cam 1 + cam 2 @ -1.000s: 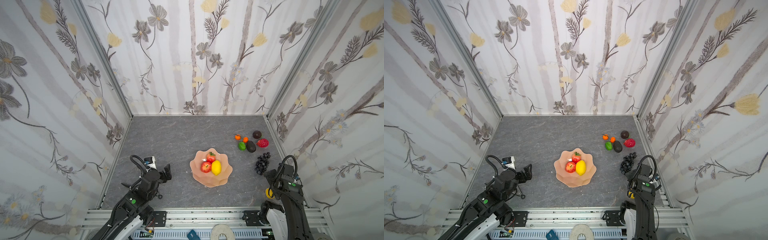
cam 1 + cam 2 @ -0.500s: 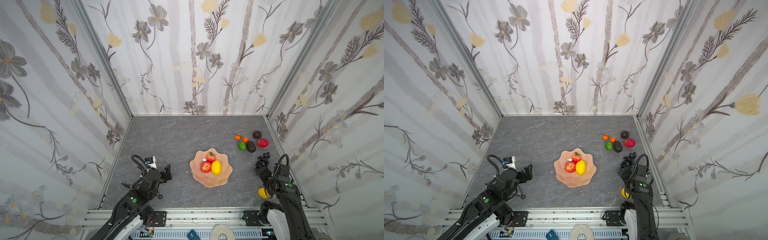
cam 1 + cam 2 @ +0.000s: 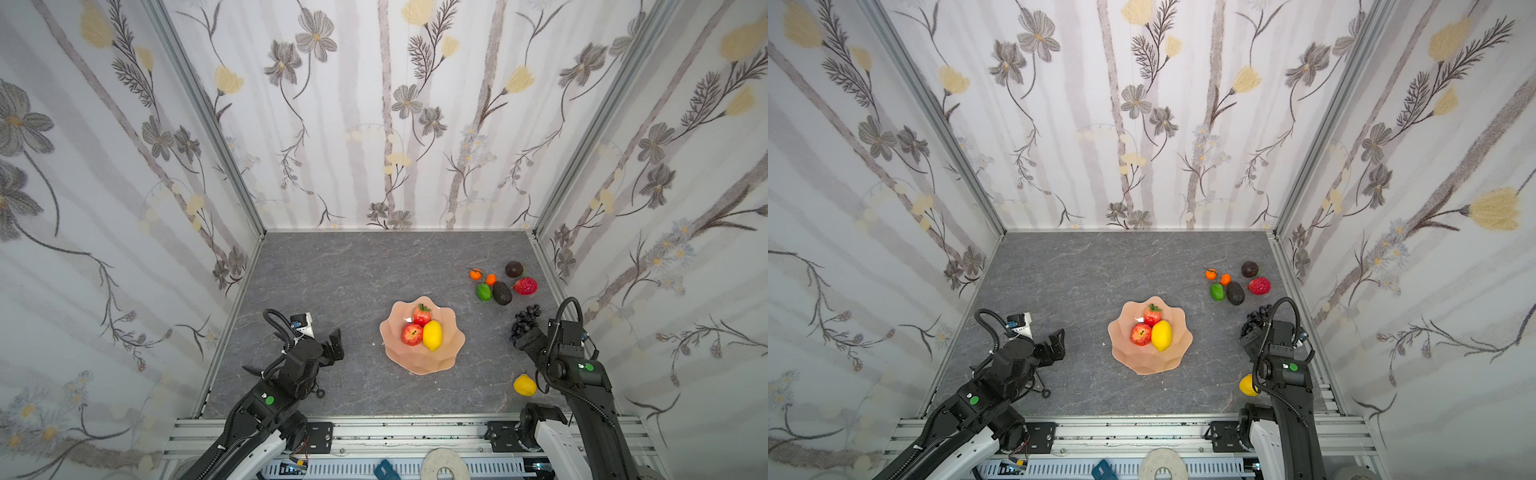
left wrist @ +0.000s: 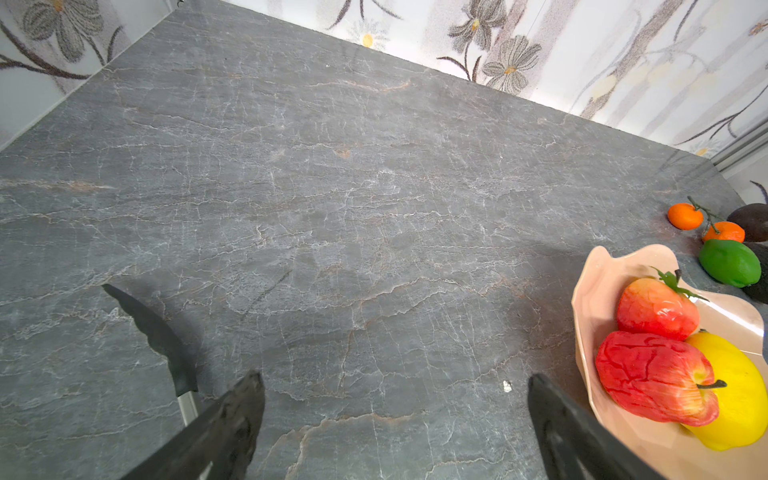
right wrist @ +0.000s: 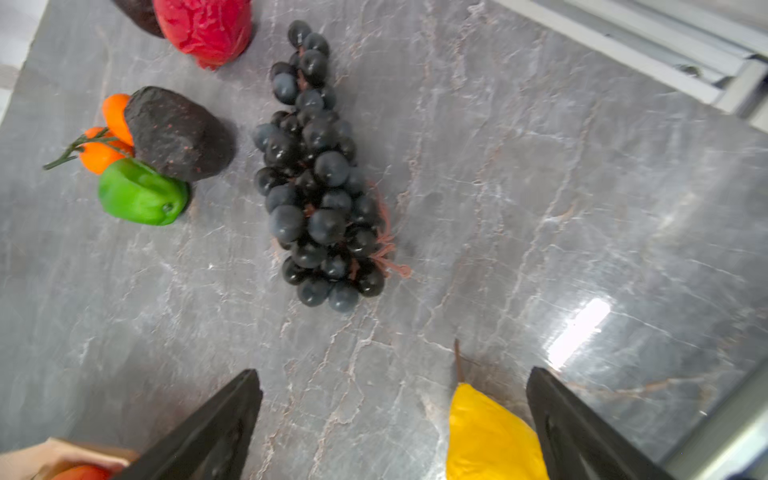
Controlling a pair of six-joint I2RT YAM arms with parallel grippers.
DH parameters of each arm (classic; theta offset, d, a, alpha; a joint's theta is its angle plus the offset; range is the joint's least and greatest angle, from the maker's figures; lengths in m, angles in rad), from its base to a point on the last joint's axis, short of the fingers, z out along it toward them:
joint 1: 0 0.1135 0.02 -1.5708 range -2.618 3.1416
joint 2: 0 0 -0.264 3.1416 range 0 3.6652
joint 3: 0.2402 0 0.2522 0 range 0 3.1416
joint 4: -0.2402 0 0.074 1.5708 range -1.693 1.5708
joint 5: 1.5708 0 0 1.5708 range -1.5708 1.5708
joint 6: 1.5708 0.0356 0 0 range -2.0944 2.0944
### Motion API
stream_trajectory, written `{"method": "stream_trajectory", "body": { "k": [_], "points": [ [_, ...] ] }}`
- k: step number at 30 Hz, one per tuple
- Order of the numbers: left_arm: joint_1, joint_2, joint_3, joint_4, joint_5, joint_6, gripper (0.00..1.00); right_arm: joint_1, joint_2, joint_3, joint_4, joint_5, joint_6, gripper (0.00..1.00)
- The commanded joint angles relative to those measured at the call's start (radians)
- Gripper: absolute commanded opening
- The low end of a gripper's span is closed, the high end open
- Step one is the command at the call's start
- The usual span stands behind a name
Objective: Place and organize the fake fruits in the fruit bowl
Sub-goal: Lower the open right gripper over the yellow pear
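Note:
The pale pink fruit bowl sits mid-table and holds a strawberry, a red apple and a lemon. At the far right lie two small oranges, a lime, two dark avocados, a wrinkled red fruit and a grape bunch. A yellow pear rests near the front right. My right gripper hangs open over the near end of the grapes, and the pear shows low between its fingers, ungripped. My left gripper is open and empty, left of the bowl.
Flowered walls close in the grey stone table on three sides. A metal rail runs along the front edge. The right wall's metal frame stands close to the right gripper and the loose fruits.
My right gripper has moved left and away from the front edge, over the grapes, uncovering the pear. The left arm has barely moved.

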Motion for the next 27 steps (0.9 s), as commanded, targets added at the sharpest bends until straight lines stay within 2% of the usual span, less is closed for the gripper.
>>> {"method": "stream_trajectory", "body": {
  "k": [1, 7, 13, 16, 20, 27],
  "points": [
    [0.002, -0.001, 0.001, 0.023, -0.018, -0.001, 1.0, 0.019, -0.01, 0.027, -0.098, 0.107, 0.073, 1.0],
    [0.001, -0.001, 0.001, 0.022, -0.016, -0.002, 1.0, 0.047, 0.096, 0.048, -0.178, 0.078, 0.158, 1.0],
    [0.002, -0.007, 0.003, 0.019, -0.019, -0.003, 1.0, 0.101, 0.244, 0.079, -0.237, 0.114, 0.219, 1.0],
    [0.002, -0.008, 0.001, 0.018, -0.019, -0.002, 1.0, 0.124, 0.263, 0.084, -0.218, 0.098, 0.226, 1.0],
    [0.002, -0.006, 0.003, 0.02, -0.022, -0.001, 1.0, 0.197, 0.287, 0.069, -0.169, -0.011, 0.273, 1.0],
    [0.002, -0.002, 0.001, 0.022, -0.027, 0.0, 1.0, 0.302, 0.349, 0.031, -0.081, -0.069, 0.33, 1.0]
  ]
}}
